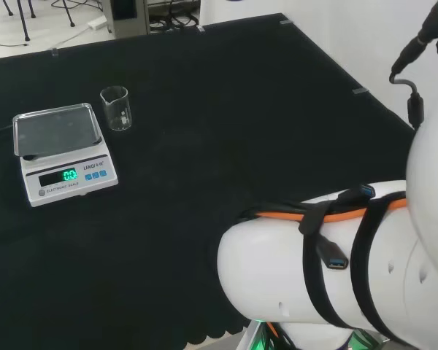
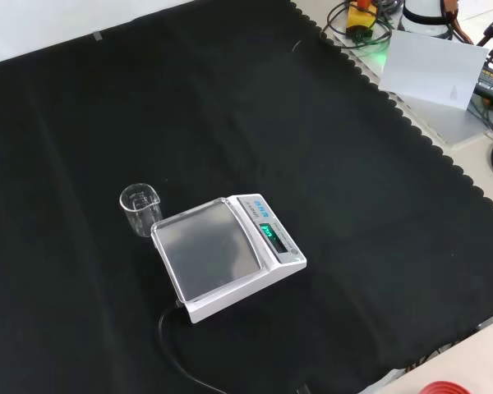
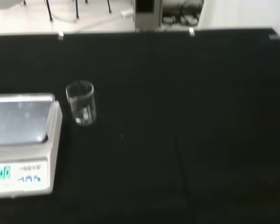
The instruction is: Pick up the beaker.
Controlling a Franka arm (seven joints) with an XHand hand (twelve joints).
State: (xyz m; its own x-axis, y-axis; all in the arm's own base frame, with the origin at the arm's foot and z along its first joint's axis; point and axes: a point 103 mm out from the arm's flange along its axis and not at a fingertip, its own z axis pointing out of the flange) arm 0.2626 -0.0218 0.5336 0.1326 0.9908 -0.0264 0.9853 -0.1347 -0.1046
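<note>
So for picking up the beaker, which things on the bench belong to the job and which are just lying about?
Belongs to the job:
- beaker, clear, upright on the cloth, just beside the scale and not on its pan

Just lying about:
- scale, pan bare, display lit
- black cloth covering the bench

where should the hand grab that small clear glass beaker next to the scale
Probably round the side wall of the small clear glass beaker, about mid-height. It stands upright on the black cloth with its mouth open. In the head view, come from its right: the white electronic scale sits close on its left.
</note>
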